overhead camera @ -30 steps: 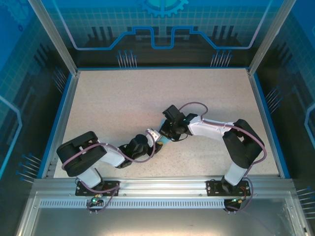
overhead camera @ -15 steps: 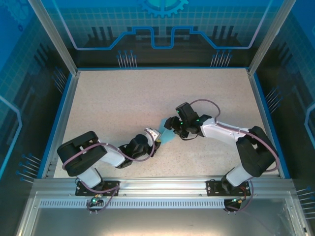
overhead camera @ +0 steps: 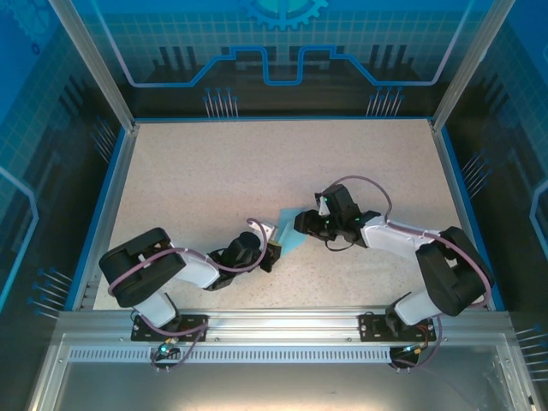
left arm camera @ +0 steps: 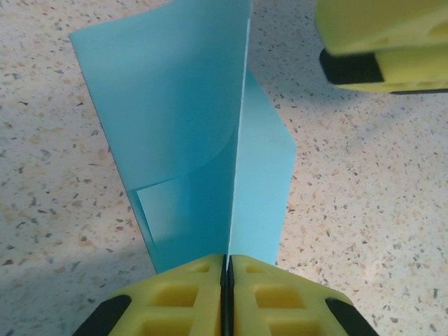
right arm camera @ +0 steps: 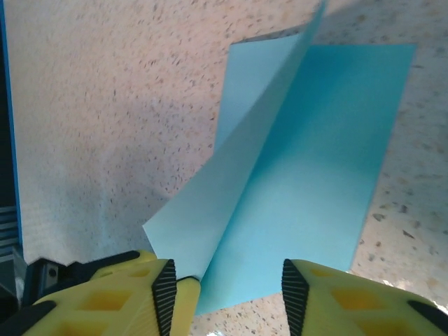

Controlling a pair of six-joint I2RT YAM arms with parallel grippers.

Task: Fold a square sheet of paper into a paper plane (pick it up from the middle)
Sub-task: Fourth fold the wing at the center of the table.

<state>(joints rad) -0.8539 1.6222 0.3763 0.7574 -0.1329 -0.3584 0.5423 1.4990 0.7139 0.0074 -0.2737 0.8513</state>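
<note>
Left gripper (left arm camera: 225,280) pinches the sheet (left arm camera: 175,119) at its fold, covering that edge; right gripper (right arm camera: 229,283), jaws spread, sits at the sheet's opposite end; one corner hides behind its finger.

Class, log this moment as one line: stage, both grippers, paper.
left gripper: shut on square sheet of paper at its crease | right gripper: open, at the opposite end | sheet: half-folded, one flap raised

The light-blue square sheet of paper (left arm camera: 175,126) is creased down the middle, one half flat, the other raised.
</note>
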